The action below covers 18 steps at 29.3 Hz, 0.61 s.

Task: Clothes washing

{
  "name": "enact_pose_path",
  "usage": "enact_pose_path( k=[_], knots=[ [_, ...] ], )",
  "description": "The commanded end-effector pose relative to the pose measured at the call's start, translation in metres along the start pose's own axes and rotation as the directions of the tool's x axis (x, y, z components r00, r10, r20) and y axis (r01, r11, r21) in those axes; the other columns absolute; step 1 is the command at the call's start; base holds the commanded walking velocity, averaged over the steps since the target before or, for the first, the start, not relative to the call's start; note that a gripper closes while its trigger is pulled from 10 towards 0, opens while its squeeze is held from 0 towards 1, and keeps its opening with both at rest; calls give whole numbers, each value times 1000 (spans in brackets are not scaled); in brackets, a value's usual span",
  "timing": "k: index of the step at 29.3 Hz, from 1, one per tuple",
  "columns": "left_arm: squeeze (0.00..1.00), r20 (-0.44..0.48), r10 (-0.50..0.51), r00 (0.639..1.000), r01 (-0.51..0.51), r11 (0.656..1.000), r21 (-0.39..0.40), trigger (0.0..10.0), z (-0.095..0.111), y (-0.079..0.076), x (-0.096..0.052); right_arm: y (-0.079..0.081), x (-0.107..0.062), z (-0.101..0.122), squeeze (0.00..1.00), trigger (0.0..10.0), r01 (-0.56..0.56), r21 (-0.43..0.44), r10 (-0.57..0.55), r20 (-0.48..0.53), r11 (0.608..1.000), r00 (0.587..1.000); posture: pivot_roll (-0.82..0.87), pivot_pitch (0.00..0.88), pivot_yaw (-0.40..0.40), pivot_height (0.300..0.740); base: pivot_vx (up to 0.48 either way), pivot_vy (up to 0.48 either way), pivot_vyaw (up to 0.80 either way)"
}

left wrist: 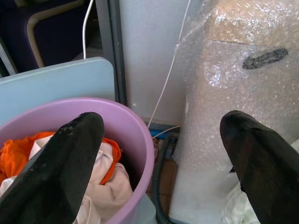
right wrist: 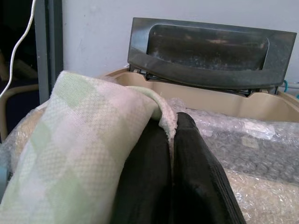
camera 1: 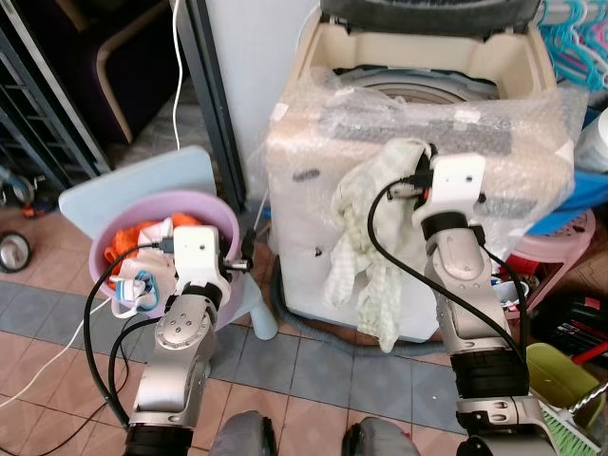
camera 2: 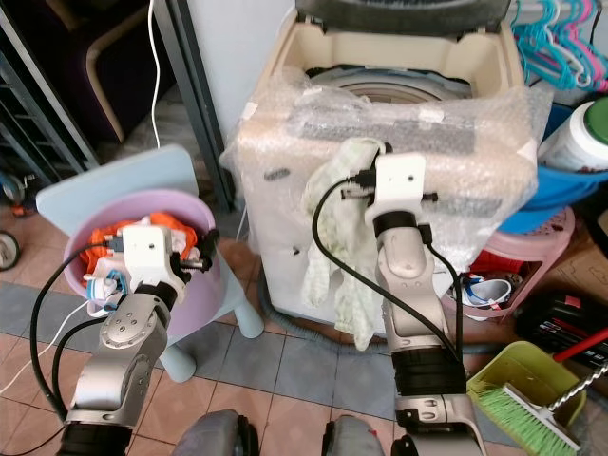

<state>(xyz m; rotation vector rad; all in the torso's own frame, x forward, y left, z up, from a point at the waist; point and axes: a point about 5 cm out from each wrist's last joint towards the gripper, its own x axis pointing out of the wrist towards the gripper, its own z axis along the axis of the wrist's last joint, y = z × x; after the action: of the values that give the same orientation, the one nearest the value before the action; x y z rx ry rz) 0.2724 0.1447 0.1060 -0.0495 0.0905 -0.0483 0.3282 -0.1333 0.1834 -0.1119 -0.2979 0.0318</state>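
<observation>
My right gripper (right wrist: 172, 126) is shut on a pale green and white checked towel (camera 1: 366, 247). It holds the towel up against the front of the bubble-wrapped washing machine (camera 1: 313, 171), just below the open tub (camera 1: 418, 90), and the cloth hangs down toward the floor. The machine's dark lid (right wrist: 201, 51) stands raised at the back. My left gripper (left wrist: 161, 123) is open and holds nothing. It hovers at the right rim of a purple basin (camera 1: 220, 211) that holds orange clothes (camera 1: 142, 237) and white ones.
The basin rests on a light blue chair (camera 1: 133, 185). A dark metal post (camera 1: 214, 95) and a white cable (camera 1: 177, 66) stand between chair and machine. Right of the machine are a blue tub (camera 2: 570, 190), a pink stool (camera 1: 560, 242), hangers (camera 1: 579, 38), and a green dustpan with broom (camera 2: 518, 389).
</observation>
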Motion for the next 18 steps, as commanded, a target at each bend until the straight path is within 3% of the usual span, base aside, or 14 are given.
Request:
enact_pose_path(
  k=[1,3,5,6,10,18],
  knots=[
    [0,8,-36,999,36,999,-20,10000,2,-6,-1,-2,6,9,0,10000,4,12,-4,41,1000,999,-4,81,58,740,0,0,0],
    [0,7,-41,999,41,999,-20,10000,2,-7,-1,-2,8,12,0,10000,-1,5,1,53,1000,999,-3,84,58,740,0,0,0],
    [0,6,-51,999,51,998,-21,10000,1,-9,-1,-3,18,22,0,10000,-7,-26,9,98,1000,995,-10,89,63,740,261,0,0],
    [0,4,-54,999,54,998,-22,10000,1,-10,-1,-8,32,35,0,10000,-6,-44,12,145,999,989,-10,89,63,740,307,0,0],
    [0,-8,-50,999,50,999,-19,10000,-2,-9,-1,-16,43,45,0,10000,1,-59,9,170,998,985,-8,89,59,740,410,0,0],
    [0,-13,-47,999,46,999,-22,10000,-4,-9,-3,-16,39,41,0,10000,-17,-73,31,183,997,983,-10,90,57,740,480,0,0]
  ],
)
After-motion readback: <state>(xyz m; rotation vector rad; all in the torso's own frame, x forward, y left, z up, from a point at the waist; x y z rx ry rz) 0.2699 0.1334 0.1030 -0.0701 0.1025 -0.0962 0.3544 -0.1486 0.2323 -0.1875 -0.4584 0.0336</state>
